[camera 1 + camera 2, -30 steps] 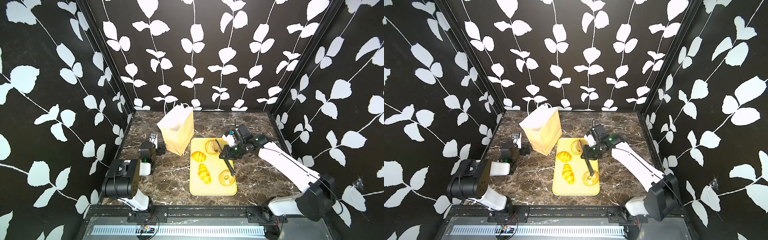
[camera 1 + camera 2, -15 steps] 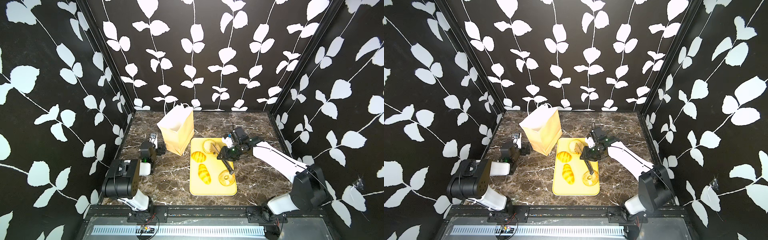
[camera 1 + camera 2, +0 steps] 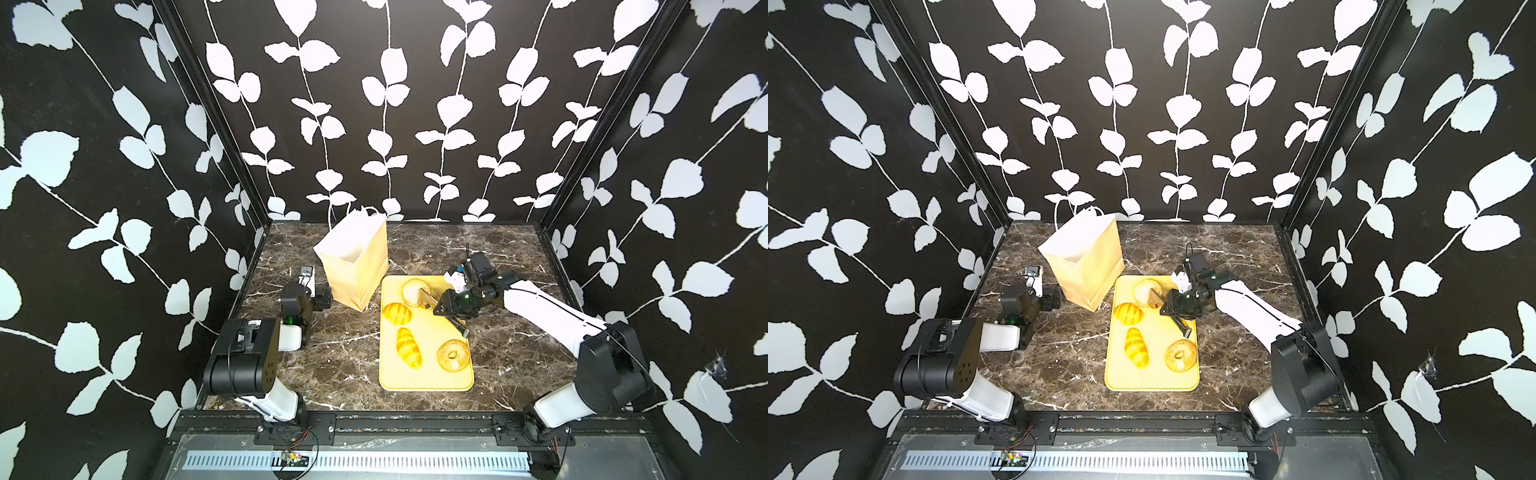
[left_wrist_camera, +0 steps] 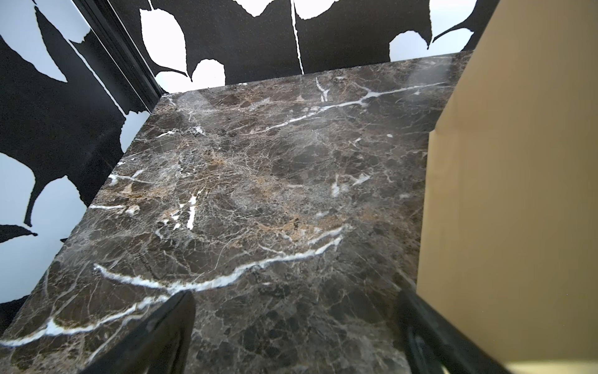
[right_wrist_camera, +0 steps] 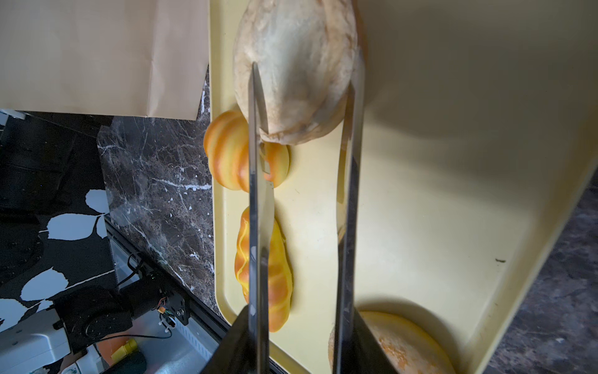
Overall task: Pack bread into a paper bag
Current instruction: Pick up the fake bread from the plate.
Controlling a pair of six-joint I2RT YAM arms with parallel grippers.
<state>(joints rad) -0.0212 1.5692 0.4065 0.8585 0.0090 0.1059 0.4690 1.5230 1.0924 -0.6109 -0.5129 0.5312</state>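
Now right claw (image 3: 451, 306) tongs (image 5: 257, 194) spread wider, flanking bun (image 5: 291, 64)

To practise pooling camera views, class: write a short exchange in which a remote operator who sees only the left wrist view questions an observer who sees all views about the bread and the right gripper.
Operator: I see only marble tabletop and the side of the paper bag. What is left to pack?
Observer: Four pieces of bread are on the yellow tray, beside the paper bag on the right arm's side.
Operator: What is the other arm doing?
Observer: The right gripper holds metal tongs whose blades stand on either side of the pale round bun.
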